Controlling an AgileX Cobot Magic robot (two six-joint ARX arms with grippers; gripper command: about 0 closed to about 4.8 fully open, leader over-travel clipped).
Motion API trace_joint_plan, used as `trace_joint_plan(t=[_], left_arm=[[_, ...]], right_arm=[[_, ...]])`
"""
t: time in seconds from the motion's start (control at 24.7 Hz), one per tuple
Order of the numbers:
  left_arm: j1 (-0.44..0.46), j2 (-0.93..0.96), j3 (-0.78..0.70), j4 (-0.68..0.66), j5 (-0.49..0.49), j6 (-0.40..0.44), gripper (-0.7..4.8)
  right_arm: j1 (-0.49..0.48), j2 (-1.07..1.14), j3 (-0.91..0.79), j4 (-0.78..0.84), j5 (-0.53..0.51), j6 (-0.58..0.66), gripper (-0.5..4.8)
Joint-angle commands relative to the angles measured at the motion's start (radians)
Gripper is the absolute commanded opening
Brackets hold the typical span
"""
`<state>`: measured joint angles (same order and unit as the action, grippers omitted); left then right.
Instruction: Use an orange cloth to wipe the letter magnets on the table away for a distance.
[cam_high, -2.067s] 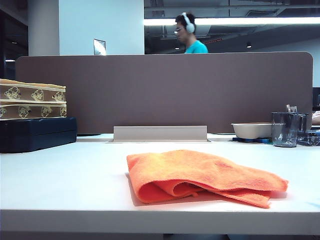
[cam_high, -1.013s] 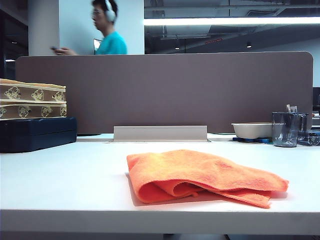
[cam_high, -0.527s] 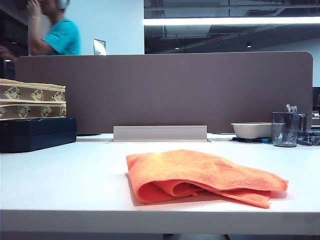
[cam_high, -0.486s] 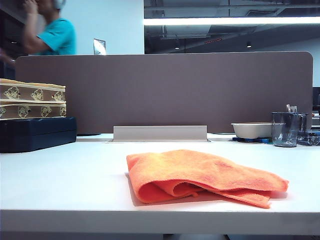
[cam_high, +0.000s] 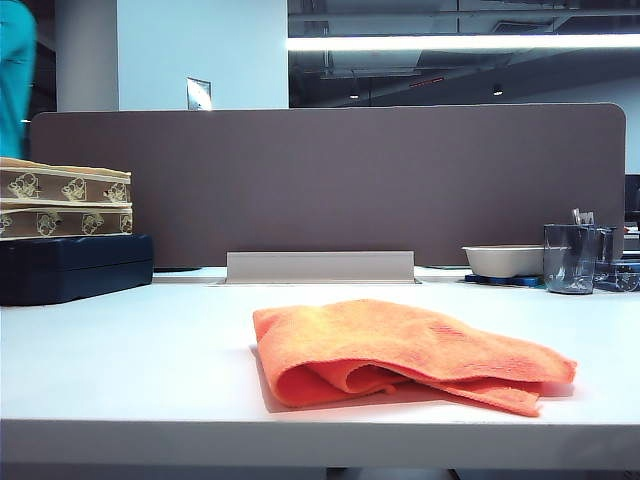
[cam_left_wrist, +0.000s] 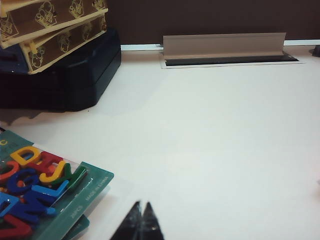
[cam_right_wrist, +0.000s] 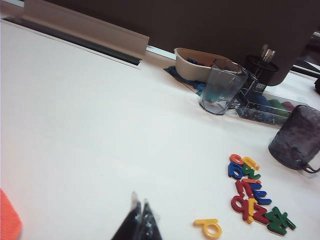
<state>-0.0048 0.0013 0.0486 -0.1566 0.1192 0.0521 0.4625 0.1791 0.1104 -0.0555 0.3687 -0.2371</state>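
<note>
The orange cloth (cam_high: 405, 353) lies folded at the middle of the table (cam_high: 120, 350), held by neither arm. The letter magnets (cam_right_wrist: 255, 195) lie loose on the white top, well apart from the right gripper (cam_right_wrist: 140, 220), whose fingers are pressed together and empty. The left gripper (cam_left_wrist: 140, 222) hovers over bare table, its fingertips likewise together

- Your cloth (cam_high: 400, 352) looks fuzzy and matt.
- The table (cam_high: 120, 360) is smooth and white.
- The magnets (cam_right_wrist: 255, 195) near your right gripper (cam_right_wrist: 140, 207) are glossy plastic.

crumpled orange cloth (cam_high: 405, 353) on white table (cam_high: 120, 360); loose letter magnets (cam_right_wrist: 252, 195) lie apart.
</note>
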Motion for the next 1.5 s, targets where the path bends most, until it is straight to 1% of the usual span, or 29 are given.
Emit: trace_joint_plan(t=[0.04,0.32,0.73,0.89,1.09,1.26,1.5], left_arm=[[0.000,0.000,0.003,0.005,-0.003,0.002,-0.06],[0.000,0.000,0.003,0.005,-0.003,0.001,-0.06],[0.000,0.000,0.003,0.005,-0.003,0.001,-0.06],[0.000,0.000,0.003,0.005,-0.003,0.001,-0.06],[0.000,0.000,0.003,0.005,-0.003,0.000,-0.06],[0.000,0.000,0.003,0.005,-0.003,0.000,-0.06],[0.000,0.000,0.003,0.004,-0.003,0.000,-0.06]], right_arm=[[0.001,-0.001,-0.008,0.038,-0.002,0.002,-0.03],[0.001,-0.002,-0.058,0.039,0.023,0.008,-0.03],[0.001,-0.002,-0.093,0.041,0.022,0.009,-0.03],[0.001,-0.002,-0.111,0.064,0.022,0.009,-0.03],[0.001,-0.003,-0.111,0.064,0.014,0.010,-0.03],[0.001,-0.003,-0.110,0.075,0.015,0.054,-0.02],[0.001,-0.003,-0.110,0.074,0.014,0.054,-0.01]])
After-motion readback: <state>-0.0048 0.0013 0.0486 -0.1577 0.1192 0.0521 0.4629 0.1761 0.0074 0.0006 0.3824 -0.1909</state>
